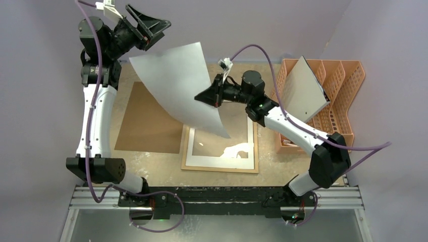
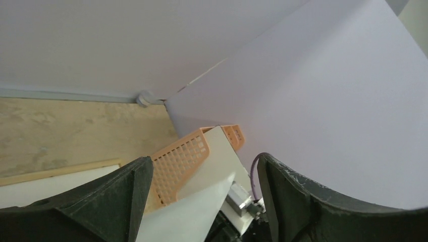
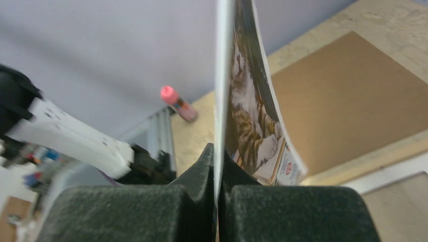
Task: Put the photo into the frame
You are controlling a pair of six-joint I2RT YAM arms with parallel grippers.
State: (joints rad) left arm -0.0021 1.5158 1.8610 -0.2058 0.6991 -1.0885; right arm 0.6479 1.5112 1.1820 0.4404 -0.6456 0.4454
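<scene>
Pinching the photo (image 3: 251, 108), right claw (image 3: 218, 154); lettering (image 3: 287, 169) unreadable.

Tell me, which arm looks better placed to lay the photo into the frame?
Right. The right gripper pinches the photo over the frame; the left gripper is open and empty, raised off to the side.

White links (image 1: 96, 121), purple cables (image 1: 94, 75), black left tool (image 1: 154, 31).
</scene>
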